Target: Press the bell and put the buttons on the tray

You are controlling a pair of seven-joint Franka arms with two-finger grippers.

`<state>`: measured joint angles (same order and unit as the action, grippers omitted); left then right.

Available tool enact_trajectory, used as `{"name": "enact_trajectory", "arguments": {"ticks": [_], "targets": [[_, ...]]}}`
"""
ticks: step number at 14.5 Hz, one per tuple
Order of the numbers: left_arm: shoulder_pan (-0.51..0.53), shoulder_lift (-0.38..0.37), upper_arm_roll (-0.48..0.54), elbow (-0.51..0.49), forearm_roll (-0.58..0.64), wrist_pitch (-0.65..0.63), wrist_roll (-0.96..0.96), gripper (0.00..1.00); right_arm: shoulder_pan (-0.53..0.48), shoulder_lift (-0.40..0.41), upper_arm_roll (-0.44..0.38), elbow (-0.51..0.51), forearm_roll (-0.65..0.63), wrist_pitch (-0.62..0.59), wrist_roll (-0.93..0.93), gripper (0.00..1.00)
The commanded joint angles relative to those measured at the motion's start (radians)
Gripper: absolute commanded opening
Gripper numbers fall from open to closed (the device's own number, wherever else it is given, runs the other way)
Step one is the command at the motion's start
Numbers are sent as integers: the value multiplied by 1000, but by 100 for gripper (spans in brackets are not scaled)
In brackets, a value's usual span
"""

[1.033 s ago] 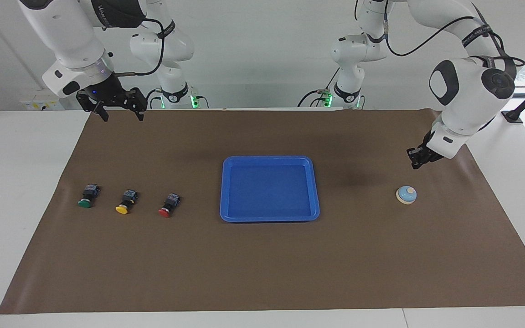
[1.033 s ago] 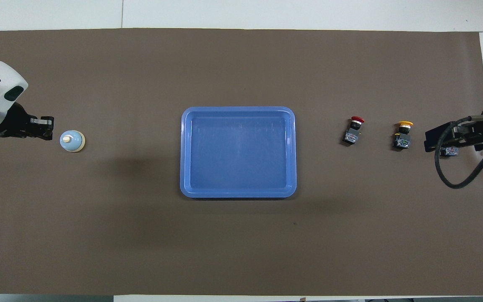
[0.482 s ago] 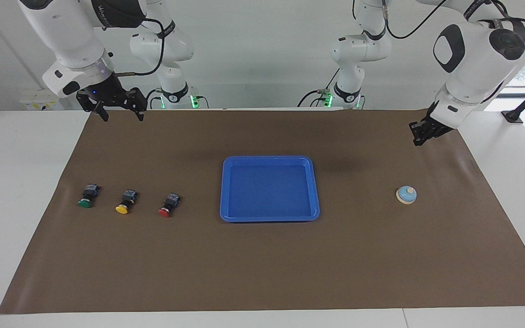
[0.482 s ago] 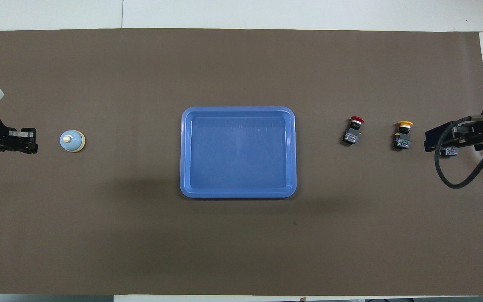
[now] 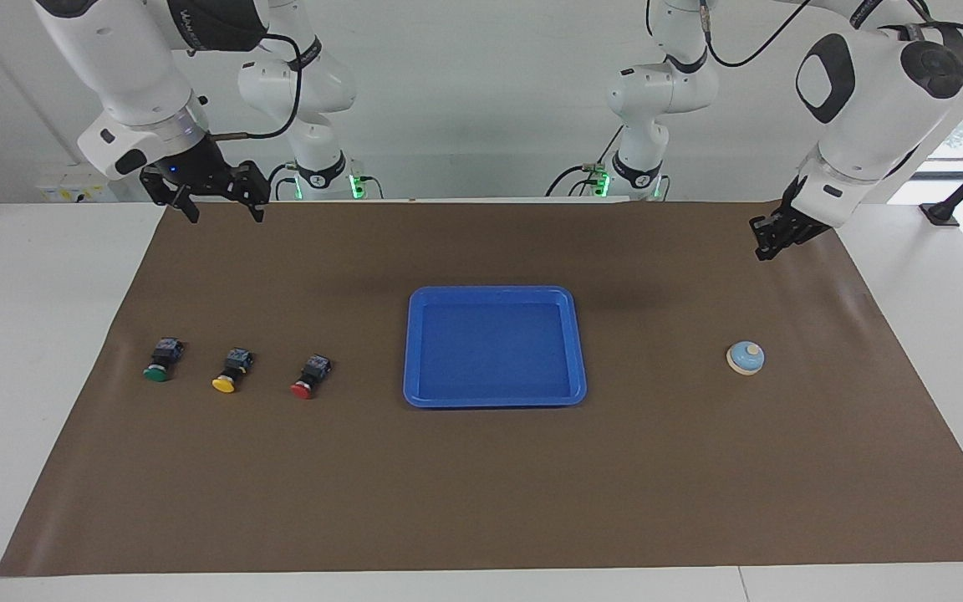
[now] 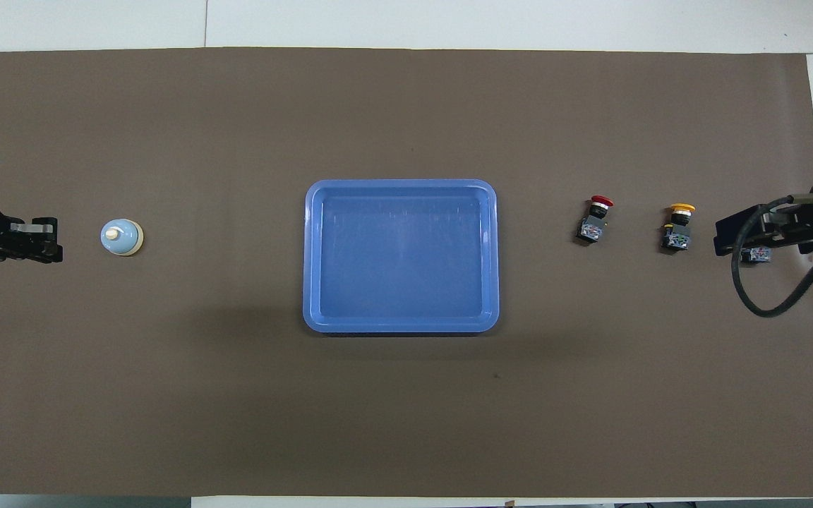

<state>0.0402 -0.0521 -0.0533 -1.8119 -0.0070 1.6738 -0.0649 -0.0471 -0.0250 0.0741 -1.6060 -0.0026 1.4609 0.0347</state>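
Observation:
The light-blue bell (image 5: 746, 358) (image 6: 121, 237) stands alone on the brown mat toward the left arm's end. My left gripper (image 5: 764, 249) (image 6: 45, 240) hangs in the air over the mat, apart from the bell and holding nothing. The blue tray (image 5: 494, 291) (image 6: 401, 185) lies at the middle with nothing in it. Green (image 5: 155, 361), yellow (image 5: 231, 372) (image 6: 678, 227) and red (image 5: 308, 378) (image 6: 595, 219) buttons lie in a row toward the right arm's end. My right gripper (image 5: 225, 212) waits open, high over the mat. In the overhead view it covers most of the green button (image 6: 756, 255).
A brown mat (image 5: 481, 485) covers most of the white table (image 5: 38, 334). The arms' bases (image 5: 318, 171) stand along the robots' edge. A black cable (image 6: 766, 296) loops down from the right wrist.
My left gripper has risen and drawn away from the bell toward the robots' edge of the mat. The right arm, bell, tray and buttons have not moved.

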Motion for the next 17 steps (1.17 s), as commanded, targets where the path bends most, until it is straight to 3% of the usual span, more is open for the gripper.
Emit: {"name": "enact_trajectory", "arguments": {"ticks": [1, 3, 4, 5, 11, 17], "targets": [[-11, -17, 6, 8, -18, -28, -21, 14, -17, -18, 6, -20, 16, 4, -22, 100], [-13, -15, 4, 13, -16, -48, -23, 16, -17, -18, 7, -20, 16, 4, -22, 100], [-13, -15, 1, 13, -16, -51, -23, 41, -17, -18, 7, -20, 16, 4, -21, 100], [-11, -15, -3, 14, -16, -62, -24, 99, -17, -18, 7, -20, 16, 4, -22, 100], [-11, 17, -19, 153, -11, -187, -23, 100, -17, -18, 7, -20, 16, 4, -21, 100], [-11, 5, -23, 151, -10, -168, -18, 100, -17, -18, 7, -20, 16, 4, -22, 100]]}}
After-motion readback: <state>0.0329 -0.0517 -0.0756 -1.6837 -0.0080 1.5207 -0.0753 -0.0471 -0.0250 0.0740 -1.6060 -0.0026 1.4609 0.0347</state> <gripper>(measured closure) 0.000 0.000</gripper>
